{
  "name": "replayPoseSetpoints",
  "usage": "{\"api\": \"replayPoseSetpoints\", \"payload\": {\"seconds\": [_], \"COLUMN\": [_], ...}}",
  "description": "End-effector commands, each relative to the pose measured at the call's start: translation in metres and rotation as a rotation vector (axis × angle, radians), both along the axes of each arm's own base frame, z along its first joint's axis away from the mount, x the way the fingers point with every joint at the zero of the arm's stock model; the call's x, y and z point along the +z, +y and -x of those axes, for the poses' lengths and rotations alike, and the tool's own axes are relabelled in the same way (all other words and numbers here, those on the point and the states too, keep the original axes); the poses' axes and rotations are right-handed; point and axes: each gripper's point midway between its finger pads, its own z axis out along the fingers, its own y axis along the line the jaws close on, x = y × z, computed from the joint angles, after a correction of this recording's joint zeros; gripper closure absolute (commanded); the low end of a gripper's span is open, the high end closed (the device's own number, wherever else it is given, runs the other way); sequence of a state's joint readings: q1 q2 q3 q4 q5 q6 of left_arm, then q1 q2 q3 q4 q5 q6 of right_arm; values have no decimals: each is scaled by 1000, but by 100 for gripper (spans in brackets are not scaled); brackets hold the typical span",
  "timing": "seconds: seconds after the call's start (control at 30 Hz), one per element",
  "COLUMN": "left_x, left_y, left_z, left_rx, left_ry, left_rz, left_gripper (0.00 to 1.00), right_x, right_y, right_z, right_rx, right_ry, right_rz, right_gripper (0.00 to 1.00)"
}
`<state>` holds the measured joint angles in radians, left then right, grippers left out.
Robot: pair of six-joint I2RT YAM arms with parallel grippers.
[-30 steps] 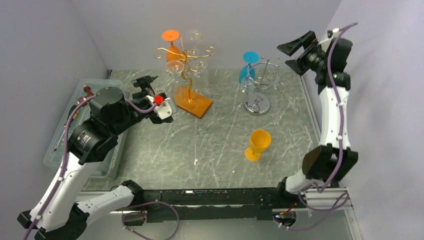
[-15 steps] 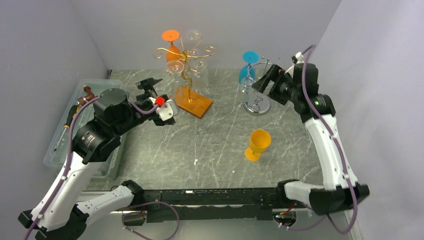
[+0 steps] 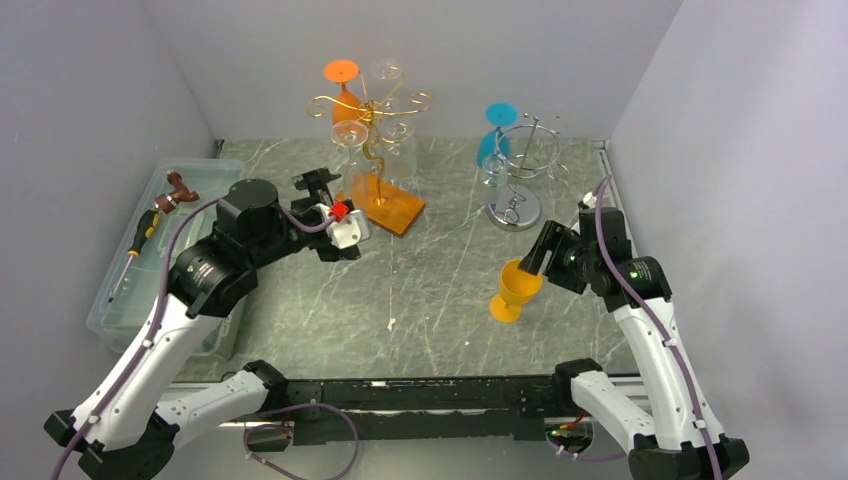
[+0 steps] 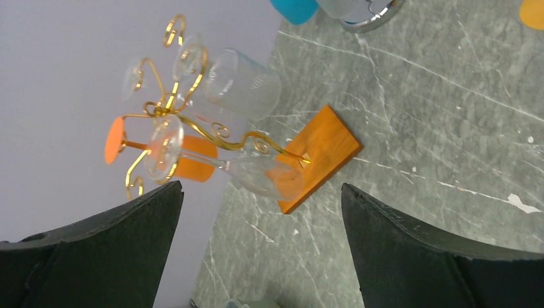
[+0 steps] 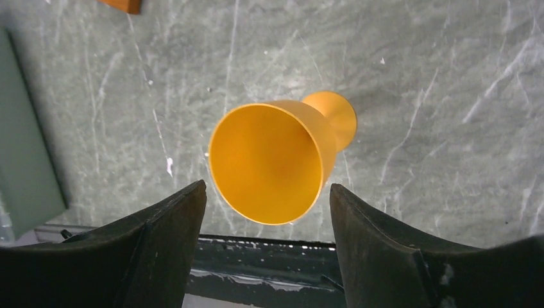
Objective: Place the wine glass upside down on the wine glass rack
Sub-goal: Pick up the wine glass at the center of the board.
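**Fig. — glass approach, top + wrist views.** Yellow glass [image 3: 515, 289] is standing upright on the table [image 3: 420, 300], toward the R front and well apart from both racks. R gripper [image 3: 533, 262] is hanging at its bowl with jaws apart. The R wrist view shows the fingers [image 5: 160, 250] flanking the rim w/ a thin gap on each side, so no clamp is showing. L gripper [image 4: 260, 189] is hovering above the table, jaws wide apart w/ nothing between them, facing the gold rack [image 3: 374, 150]. That rack, on an orange wood base [image 3: 385, 208], is carrying an orange glass [image 3: 343, 95], foot up, plus several clear glasses. Silver rack [image 3: 513, 210] at R rear is carrying a blue glass [image 3: 494, 135], foot up. A clear bin [image 3: 105, 318] holding a screwdriver [image 3: 145, 232] is sitting at the L table edge.
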<state>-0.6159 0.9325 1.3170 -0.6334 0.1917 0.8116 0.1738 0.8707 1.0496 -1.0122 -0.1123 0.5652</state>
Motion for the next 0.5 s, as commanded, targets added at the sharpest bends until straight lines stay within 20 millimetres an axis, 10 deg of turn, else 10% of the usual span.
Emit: {"api": "replayPoseSetpoints", "payload": {"seconds": [0.0, 0.33, 0.47], "left_x": [-10, -25, -26], "left_y": [-9, -7, -11], "left_z": [1, 4, 8], "left_rx": [-42, -42, -49], "left_ry": [22, 56, 101], "left_rz": [-7, -17, 17], "left_gripper": [1, 1, 0], "right_x": [-16, -63, -54], "right_y": [-6, -3, 4], "right_z": [7, 1, -3], "right_rx": [5, 17, 28], "right_ry": [24, 104, 69], "right_rz": [41, 48, 13], "right_gripper": [31, 53, 90]}}
